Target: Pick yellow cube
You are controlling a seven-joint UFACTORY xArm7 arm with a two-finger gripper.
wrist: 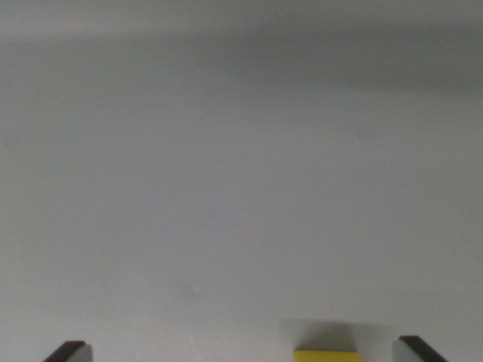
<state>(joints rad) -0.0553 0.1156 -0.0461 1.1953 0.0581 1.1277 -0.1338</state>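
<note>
The yellow cube (327,356) shows only as a thin yellow strip at the bottom edge of the wrist view, right of centre, with its shadow just above it. My gripper (243,353) is open: its two dark fingertips (69,351) peek in at the bottom left and bottom right corners, far apart. The cube lies between them, much closer to the finger on the wrist view's right, and touches neither. Most of the cube is cut off by the frame.
A plain light grey surface (241,188) fills nearly the whole view. A darker band runs across the top.
</note>
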